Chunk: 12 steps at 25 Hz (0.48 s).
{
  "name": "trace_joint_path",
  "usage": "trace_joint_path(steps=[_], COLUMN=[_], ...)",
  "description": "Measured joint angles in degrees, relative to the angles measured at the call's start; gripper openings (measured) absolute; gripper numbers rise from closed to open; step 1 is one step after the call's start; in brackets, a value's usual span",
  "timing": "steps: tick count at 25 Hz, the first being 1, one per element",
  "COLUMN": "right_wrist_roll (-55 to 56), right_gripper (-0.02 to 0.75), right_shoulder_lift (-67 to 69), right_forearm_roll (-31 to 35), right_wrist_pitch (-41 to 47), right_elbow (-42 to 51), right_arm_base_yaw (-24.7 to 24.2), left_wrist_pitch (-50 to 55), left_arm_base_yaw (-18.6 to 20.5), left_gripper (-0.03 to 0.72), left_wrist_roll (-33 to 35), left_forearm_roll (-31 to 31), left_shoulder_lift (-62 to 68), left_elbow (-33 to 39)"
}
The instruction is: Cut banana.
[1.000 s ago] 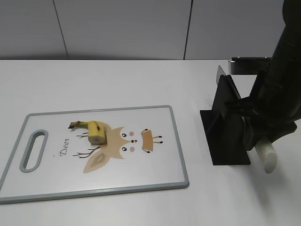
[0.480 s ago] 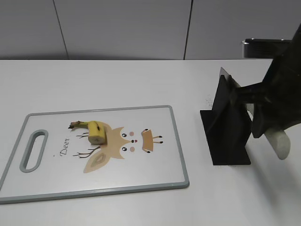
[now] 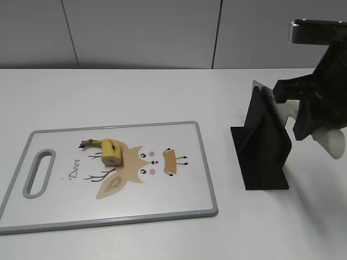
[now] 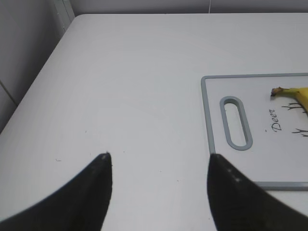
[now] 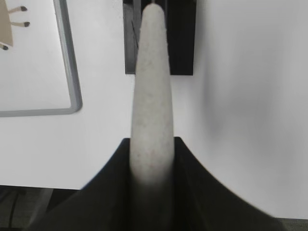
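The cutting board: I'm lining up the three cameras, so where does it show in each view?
Exterior view: the cutting board lies lower left on the table, with the banana on it.
Left wrist view: right edge, handle slot toward the open left gripper.
Right wrist view: only its corner, upper left, beside the knife handle in the right gripper.
Shared landmark: the board's grey rim.
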Motion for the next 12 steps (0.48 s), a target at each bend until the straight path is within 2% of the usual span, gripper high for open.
trace_joint_path(steps=[12], right_wrist_roll=[0.2], right_gripper=[0.173], right_shoulder_lift=[0.0], right_forearm_roll=[-5.6], right_wrist_pitch=[1.6], right_elbow=[-7.6], right_arm_base_yaw=[0.0], left_wrist_pitch=[0.0], left_arm_base_yaw=[0.0], left_gripper=[0.589], left_wrist_roll=[-0.1], left_forearm_roll=[0.0], left_shoulder_lift=[0.0], left_elbow=[0.0])
